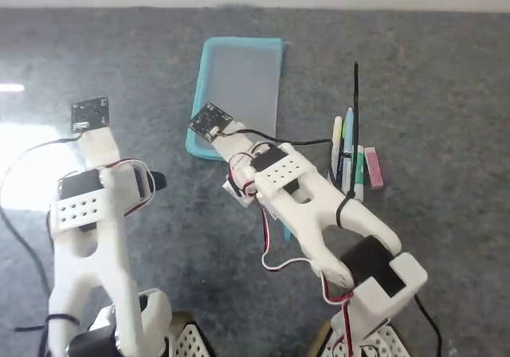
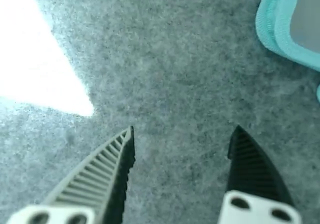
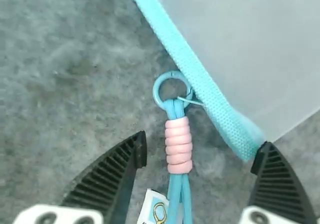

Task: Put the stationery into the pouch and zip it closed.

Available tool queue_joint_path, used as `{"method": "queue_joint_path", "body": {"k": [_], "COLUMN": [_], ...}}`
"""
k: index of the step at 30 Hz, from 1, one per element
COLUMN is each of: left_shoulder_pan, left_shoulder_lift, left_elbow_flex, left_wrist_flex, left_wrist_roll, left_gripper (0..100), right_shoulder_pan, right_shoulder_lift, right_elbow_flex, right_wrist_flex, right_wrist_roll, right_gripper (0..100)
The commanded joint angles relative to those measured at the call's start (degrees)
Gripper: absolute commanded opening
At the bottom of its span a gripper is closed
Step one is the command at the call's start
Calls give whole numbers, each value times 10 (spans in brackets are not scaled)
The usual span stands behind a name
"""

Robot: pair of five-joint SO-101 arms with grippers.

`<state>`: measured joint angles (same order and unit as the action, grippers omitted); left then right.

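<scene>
Nearest me, the left gripper [image 2: 184, 130] hangs over bare grey mat [image 1: 446, 70], its jaws spread wide with nothing between them. The right gripper [image 3: 203, 141] is down at the near corner of the pouch [image 1: 239, 78], jaws likewise apart. They straddle the zip pull [image 3: 178, 146], a teal cord with a pink bead and a ring, and are not clamped on it. The pouch lies flat just beyond, teal-edged with a clear face. To its right, outside it, a bunch of pens [image 1: 348, 146] lies side by side on the mat, with a pink eraser [image 1: 372, 168] just beside them.
</scene>
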<state>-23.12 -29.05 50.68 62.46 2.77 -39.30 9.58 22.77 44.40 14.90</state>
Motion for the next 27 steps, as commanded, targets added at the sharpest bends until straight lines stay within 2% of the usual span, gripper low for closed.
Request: {"method": "queue_joint_path", "body": {"k": [1, 10, 19, 27], "left_shoulder_pan": [-4, -4, -4, -5], "left_shoulder_lift": [-3, -3, -3, -3], "left_elbow_flex": [-5, -5, -6, -7], "left_wrist_flex": [-10, -10, -10, -10], "left_wrist_roll": [3, 3, 3, 3], "left_gripper": [293, 293, 293, 293], "right_shoulder_pan": [0, -3, -44, -64], "right_shoulder_lift": [6, 40, -66, -91], "right_elbow_flex": [-31, -42, -52, 4], "right_wrist_flex": [0, 12, 101, 75], "right_wrist_roll": [-6, -11, -11, -23], "right_gripper": [336, 336, 336, 336]}}
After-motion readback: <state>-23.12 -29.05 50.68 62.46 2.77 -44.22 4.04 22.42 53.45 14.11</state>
